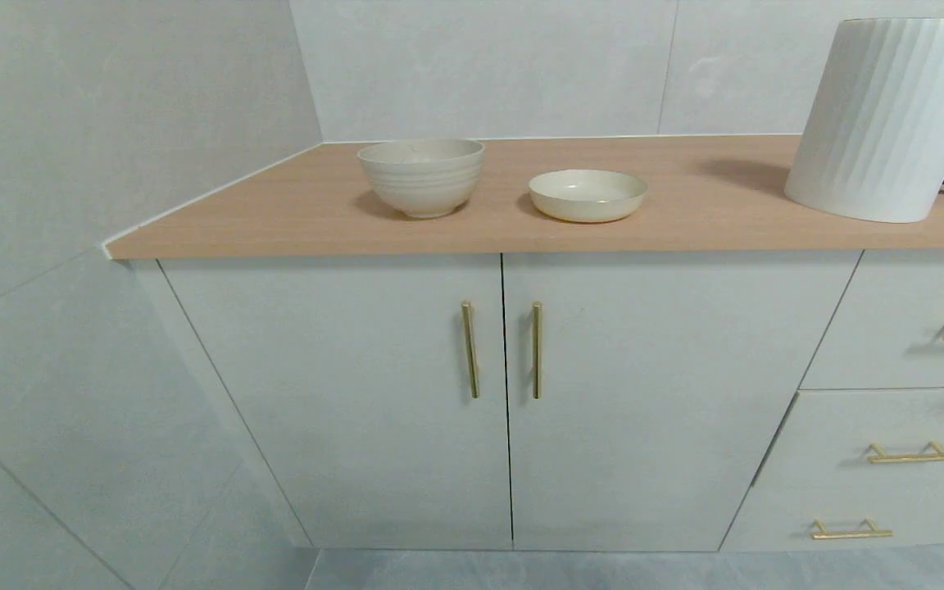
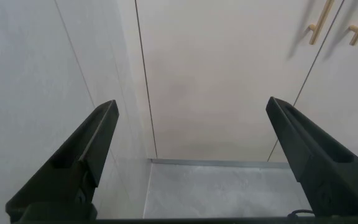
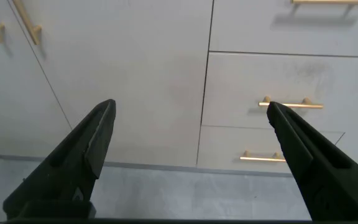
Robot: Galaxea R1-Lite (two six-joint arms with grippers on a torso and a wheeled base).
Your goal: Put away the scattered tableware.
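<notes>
The left gripper (image 2: 190, 104) and right gripper (image 3: 190, 104) hold fingers apart, and the rigid, likely breakable bowl (image 1: 421, 176) and dish (image 1: 587, 194) look best gripped by their rims.

The head view looks forward and down at the desk (image 1: 685, 221) and cabinet doors (image 1: 341, 393); both wrist views, low near the floor (image 2: 216, 186), share the door handles (image 1: 469, 350).

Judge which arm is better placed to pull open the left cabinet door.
Likely left: the left end effector, open, faces the left door near its handle; the right end effector faces the drawers.
</notes>
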